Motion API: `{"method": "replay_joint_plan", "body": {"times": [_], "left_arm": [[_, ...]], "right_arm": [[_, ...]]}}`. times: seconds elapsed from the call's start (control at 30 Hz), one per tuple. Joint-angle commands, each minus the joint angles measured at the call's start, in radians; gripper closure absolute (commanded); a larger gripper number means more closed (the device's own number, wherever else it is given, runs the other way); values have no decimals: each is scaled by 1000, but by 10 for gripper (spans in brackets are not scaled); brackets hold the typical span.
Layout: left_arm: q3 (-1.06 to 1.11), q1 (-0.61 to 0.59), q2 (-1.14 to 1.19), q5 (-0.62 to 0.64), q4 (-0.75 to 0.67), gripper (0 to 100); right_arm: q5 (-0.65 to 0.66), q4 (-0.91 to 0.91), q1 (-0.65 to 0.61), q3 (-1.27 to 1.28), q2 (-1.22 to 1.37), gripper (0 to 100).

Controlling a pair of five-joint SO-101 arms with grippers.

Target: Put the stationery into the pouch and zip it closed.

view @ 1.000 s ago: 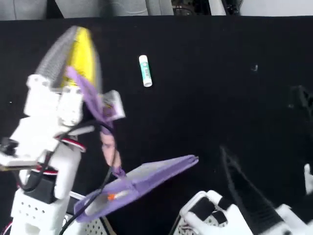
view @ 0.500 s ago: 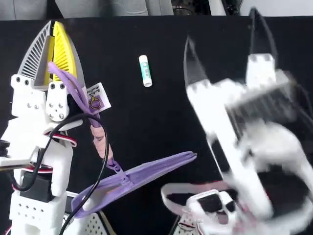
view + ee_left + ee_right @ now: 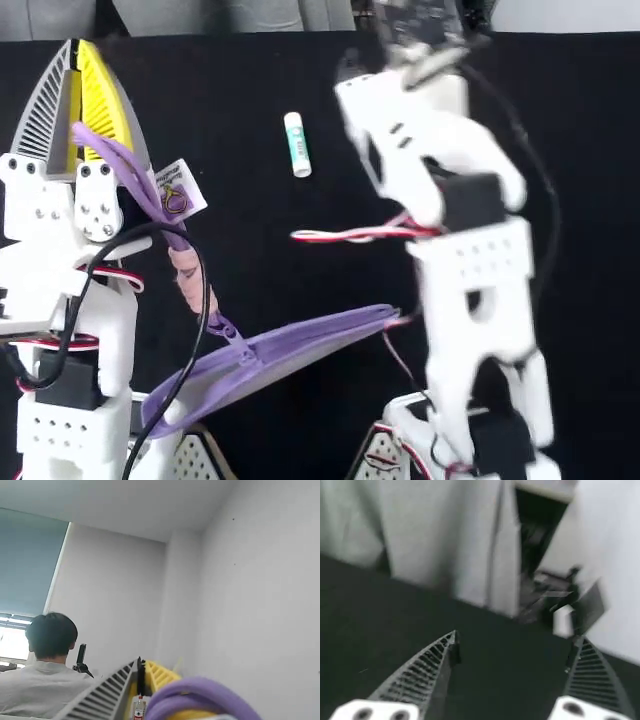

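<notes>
The left gripper (image 3: 76, 60) seems clamped on the pouch strap (image 3: 140, 185); a glue stick (image 3: 297, 145) lies apart.

You had the purple pouch (image 3: 300, 345) hanging tilted from its purple strap (image 3: 140, 180), one end down by the left arm's base. The strap ran up into the left gripper (image 3: 76, 45), fingers closed on it, with a paper tag (image 3: 176, 196) and a pinkish charm (image 3: 190, 275) on it and the zipper pull (image 3: 224, 328) at the pouch's upper edge; I couldn't tell if the zip was open. One stationery item, a white stick (image 3: 297, 145) with a green label, lay flat on the black table (image 3: 560, 150), well apart from the pouch and outside it.
</notes>
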Motion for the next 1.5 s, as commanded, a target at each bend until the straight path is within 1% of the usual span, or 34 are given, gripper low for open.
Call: {"method": "replay_joint_plan", "body": {"times": [0.0, 0.07, 0.23, 0.3, 0.43, 0.53, 0.7, 0.9, 1.03, 1.27, 1.37, 1.47], "left_arm": [[-47, -7, 5, -2, -12, 971], [-38, -19, 5, -2, -8, 971], [-50, -179, 14, -2, 0, 971], [-67, -228, 14, -2, 2, 971], [-122, -325, 15, -2, 3, 971], [-159, -380, 15, -2, 5, 971], [-185, -455, 15, -2, 5, 971], [-182, -598, 15, -2, 5, 971], [-185, -670, 12, -2, 5, 971], [-216, -742, 15, -2, 5, 971], [-216, -746, 15, -2, 3, 971], [-217, -743, 15, -2, 3, 971]], "right_arm": [[-87, -26, -115, 47, 79, 660], [-103, -46, -126, 94, 88, 660], [-175, -176, -60, 203, 94, 660], [-213, -236, -55, 257, 99, 660], [-222, -405, -57, 372, 113, 660], [-224, -466, -64, 409, 136, 660], [-226, -474, -114, 387, 239, 660], [-226, -470, -121, 271, 426, 660], [-226, -470, -141, 171, 561, 660], [-226, -470, -164, 19, 757, 660], [-226, -466, -160, -35, 823, 660], [-226, -382, -153, -101, 852, 660]]}}
